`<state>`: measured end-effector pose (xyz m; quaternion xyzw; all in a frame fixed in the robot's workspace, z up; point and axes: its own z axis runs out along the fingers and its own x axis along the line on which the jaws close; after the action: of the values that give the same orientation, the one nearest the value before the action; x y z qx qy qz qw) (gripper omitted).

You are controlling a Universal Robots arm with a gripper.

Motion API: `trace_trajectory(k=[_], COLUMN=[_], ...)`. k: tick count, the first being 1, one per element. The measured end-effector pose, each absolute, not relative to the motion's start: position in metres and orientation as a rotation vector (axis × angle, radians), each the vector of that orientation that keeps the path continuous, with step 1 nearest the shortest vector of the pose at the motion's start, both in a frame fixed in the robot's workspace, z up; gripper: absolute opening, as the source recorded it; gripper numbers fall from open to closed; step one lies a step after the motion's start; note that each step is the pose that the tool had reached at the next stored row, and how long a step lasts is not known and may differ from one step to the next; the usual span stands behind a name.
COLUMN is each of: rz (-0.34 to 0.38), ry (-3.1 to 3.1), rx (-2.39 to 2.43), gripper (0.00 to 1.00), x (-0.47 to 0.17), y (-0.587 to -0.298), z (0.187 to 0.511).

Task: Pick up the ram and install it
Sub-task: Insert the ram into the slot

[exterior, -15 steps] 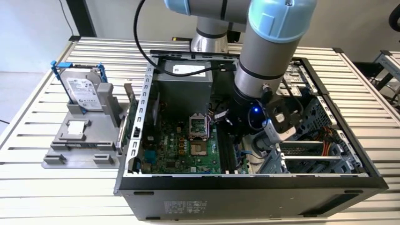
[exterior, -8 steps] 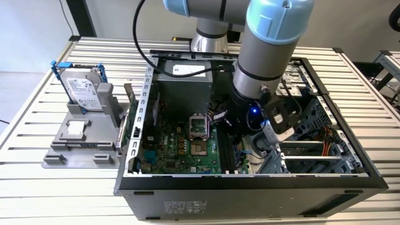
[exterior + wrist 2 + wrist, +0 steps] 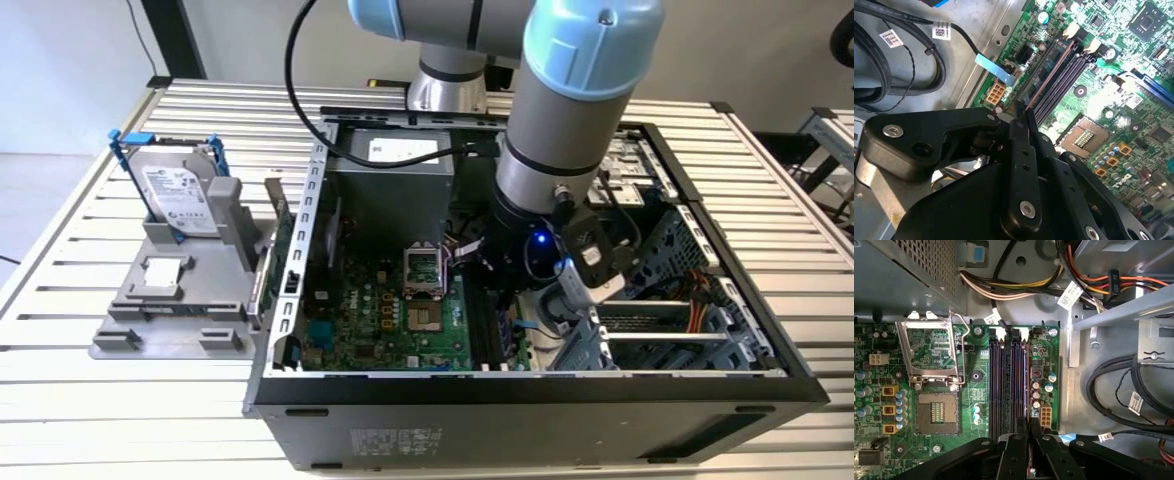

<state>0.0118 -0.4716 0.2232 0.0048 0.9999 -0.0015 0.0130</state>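
Inside the open black desktop computer case (image 3: 534, 400), the green motherboard (image 3: 919, 390) has its row of dark memory slots (image 3: 1009, 385) waiting. The black two-finger gripper (image 3: 1021, 122) is clamped on the thin, dark ram stick (image 3: 1046, 80), poised edge-on directly over a slot, apparently not yet seated.

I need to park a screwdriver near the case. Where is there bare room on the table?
The slatted table is bare along the exterior view's left, beside the grey holder with the hard drive, and behind it. Inside the computer case it is crowded: motherboard, cables, arm.
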Motion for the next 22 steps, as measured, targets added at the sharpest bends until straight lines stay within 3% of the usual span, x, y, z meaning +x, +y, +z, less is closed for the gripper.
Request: trace_trajectory(k=[22], rz=[-0.006], ry=[3.116], rx=[0.036], gripper=[0.00], x=[0.0109], y=[-0.4707], z=[0.2227])
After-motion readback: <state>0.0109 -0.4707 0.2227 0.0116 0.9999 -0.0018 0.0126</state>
